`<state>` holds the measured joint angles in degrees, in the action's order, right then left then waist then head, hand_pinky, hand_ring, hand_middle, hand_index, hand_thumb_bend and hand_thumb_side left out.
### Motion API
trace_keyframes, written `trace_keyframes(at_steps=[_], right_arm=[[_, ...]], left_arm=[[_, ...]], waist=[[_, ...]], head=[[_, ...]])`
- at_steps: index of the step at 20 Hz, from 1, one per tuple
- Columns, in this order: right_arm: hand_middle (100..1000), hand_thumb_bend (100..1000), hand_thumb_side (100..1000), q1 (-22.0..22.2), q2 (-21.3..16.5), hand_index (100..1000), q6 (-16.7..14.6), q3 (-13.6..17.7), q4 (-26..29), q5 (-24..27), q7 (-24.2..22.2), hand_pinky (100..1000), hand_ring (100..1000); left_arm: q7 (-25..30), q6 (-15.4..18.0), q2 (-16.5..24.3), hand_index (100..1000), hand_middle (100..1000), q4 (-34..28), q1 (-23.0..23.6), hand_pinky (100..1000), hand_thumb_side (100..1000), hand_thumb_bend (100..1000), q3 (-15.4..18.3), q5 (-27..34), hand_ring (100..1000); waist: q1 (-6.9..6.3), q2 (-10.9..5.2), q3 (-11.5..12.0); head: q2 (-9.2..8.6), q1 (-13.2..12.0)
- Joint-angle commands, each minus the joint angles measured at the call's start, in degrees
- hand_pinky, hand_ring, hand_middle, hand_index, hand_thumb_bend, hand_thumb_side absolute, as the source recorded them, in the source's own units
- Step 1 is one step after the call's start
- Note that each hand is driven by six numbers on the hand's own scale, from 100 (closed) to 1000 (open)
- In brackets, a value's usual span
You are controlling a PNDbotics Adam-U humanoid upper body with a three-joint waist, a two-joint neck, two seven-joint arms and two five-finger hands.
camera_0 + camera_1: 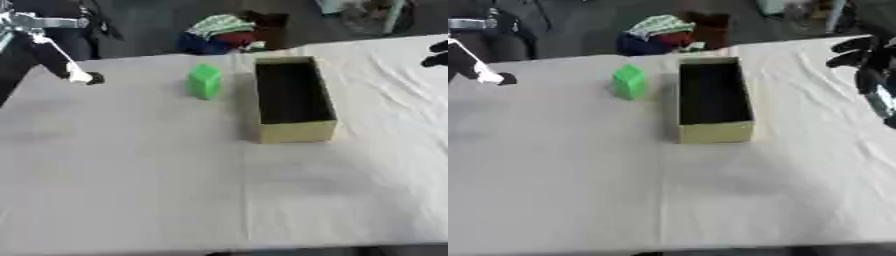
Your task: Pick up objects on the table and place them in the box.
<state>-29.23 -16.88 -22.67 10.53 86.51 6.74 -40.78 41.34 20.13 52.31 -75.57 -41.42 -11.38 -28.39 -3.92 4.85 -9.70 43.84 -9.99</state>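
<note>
Left eye view: I log one green upright block [205,81], plain-faced, standing on the white cloth-covered table [131,175] at 11 o'clock, just left of the open tan cardboard box [295,100] with dark interior. My left hand [85,77] sits at 10 o'clock, well apart from the block; finger state I cannot tell.

Right eye view: my right hand [870,60] at 2 o'clock, dark fingers [850,45] spread and holding nothing, well right of box and block.

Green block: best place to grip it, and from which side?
Pinch the green block across its upper side faces, coming from above. It stands upright on the table, apart from the box on its right, so its sides look open to fingers.
</note>
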Motion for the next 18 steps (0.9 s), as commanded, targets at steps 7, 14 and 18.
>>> trace_keyframes(at_steps=[7,14,18], right_arm=[[770,100,474,-0.8,-0.7,1000,-0.1,0.0,0.7,0.1,-0.3,858,742],[770,100,472,-0.8,-0.2,1000,-0.2,-0.4,0.4,0.0,-0.7,858,743],[770,100,472,-1.2,0.2,1000,-0.2,-1.0,0.4,0.1,-1.2,858,744]], left_arm=[[-0.4,-0.5,-0.1,923,848,2.8,-3.0,824,267,350,1.3,-1.9,874],[-4.5,-5.5,-8.4,917,839,22.8,-13.9,828,247,280,6.9,-14.0,866],[-9.6,-11.3,-11.7,911,831,38.4,-19.5,828,318,218,12.6,-22.3,859]], waist=[[0.19,-0.69,0.1],[0.3,-1.51,-0.8],[0.14,-1.82,-2.5]], head=[[0.28,-0.3],[0.28,-1.3],[0.28,-2.7]])
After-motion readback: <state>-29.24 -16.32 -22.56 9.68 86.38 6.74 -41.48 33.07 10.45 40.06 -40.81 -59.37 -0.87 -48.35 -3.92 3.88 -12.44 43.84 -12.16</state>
